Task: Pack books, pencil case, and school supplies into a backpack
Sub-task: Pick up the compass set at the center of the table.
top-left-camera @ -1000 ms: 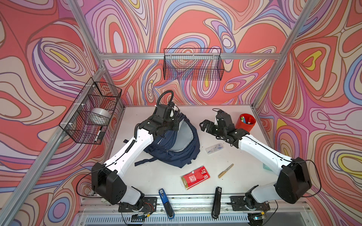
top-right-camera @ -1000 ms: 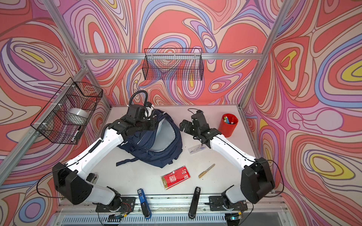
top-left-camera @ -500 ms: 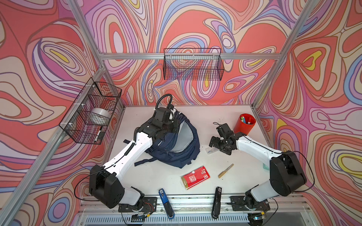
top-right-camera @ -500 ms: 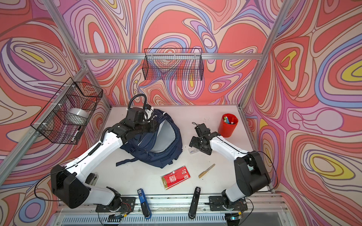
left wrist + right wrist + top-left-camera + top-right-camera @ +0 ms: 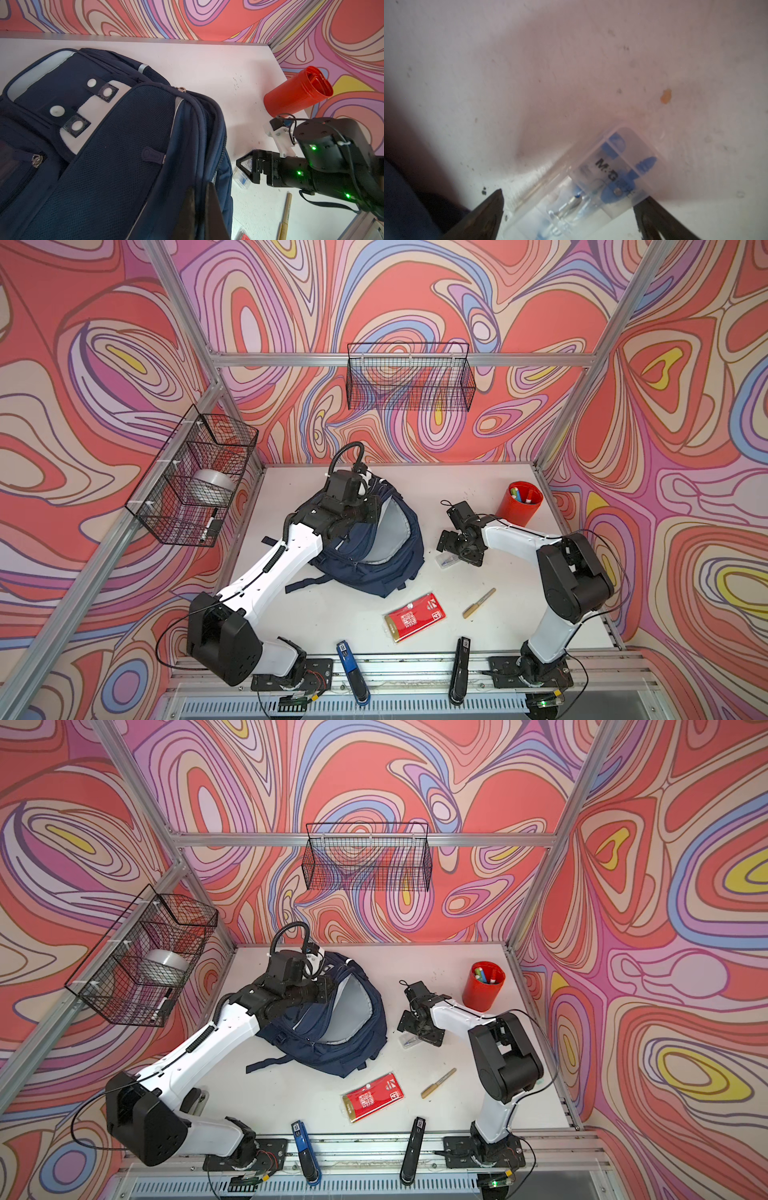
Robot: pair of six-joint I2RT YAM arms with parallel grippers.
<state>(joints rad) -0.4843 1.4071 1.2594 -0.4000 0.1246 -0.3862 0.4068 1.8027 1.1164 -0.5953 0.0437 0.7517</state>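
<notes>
The navy backpack (image 5: 376,556) (image 5: 332,1031) lies at the table's middle with its grey-lined mouth held up. My left gripper (image 5: 375,509) (image 5: 199,209) is shut on the fabric rim of that mouth. My right gripper (image 5: 456,551) (image 5: 569,199) hangs low over the table, open, its fingers either side of the small clear plastic packet (image 5: 446,561) (image 5: 604,176). The red packet (image 5: 414,617) and the tan pen-like stick (image 5: 479,603) lie flat nearer the front. The books and the pencil case are out of view.
A red cup of markers (image 5: 519,504) stands at the back right. A blue stapler (image 5: 352,672) and a black stapler (image 5: 459,670) lie at the front edge. Wire baskets hang on the back wall (image 5: 409,379) and the left wall (image 5: 195,477).
My right arm dropped to the table over the clear packet, still open. My left gripper kept hold of the backpack's rim.
</notes>
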